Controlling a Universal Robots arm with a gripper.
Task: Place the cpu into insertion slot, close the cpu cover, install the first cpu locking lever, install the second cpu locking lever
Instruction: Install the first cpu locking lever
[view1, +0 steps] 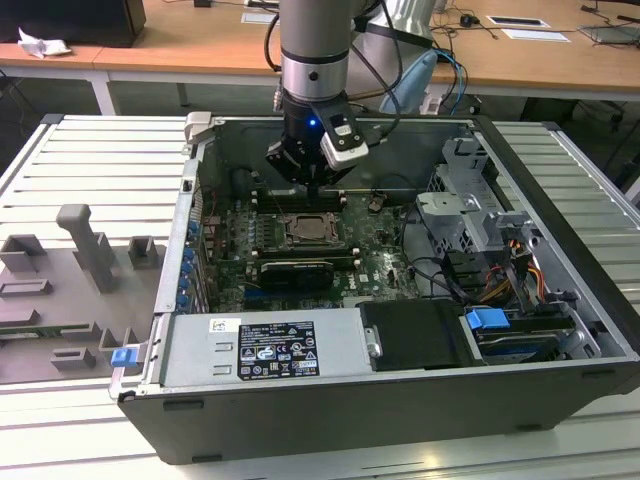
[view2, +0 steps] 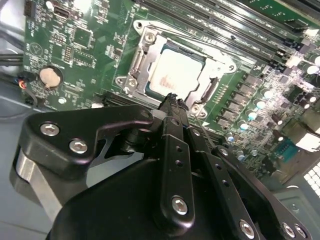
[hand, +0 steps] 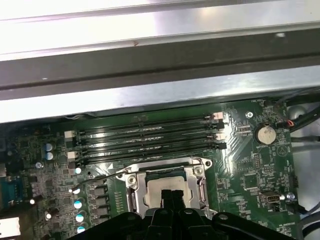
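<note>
Cpu (view2: 177, 75): under cpu cover (view2: 139, 62), just beyond the gripper's tips.
Gripper (view2: 173, 98): fingers pressed together, empty.
Surface: slatted metal table (view1: 80, 150).
Room: wooden desks (view1: 200, 42).

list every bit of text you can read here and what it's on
No text reads clearly.
black sticker on the power supply: print and symbols, too small.
white sticker beside it: too small.
circuit board markings: blurred.
cpu top: faint marks, unreadable.

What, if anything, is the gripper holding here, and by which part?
Nothing. The gripper has its fingertips pressed together with nothing between them, poised over the cpu, which sits under the cpu cover.
</note>
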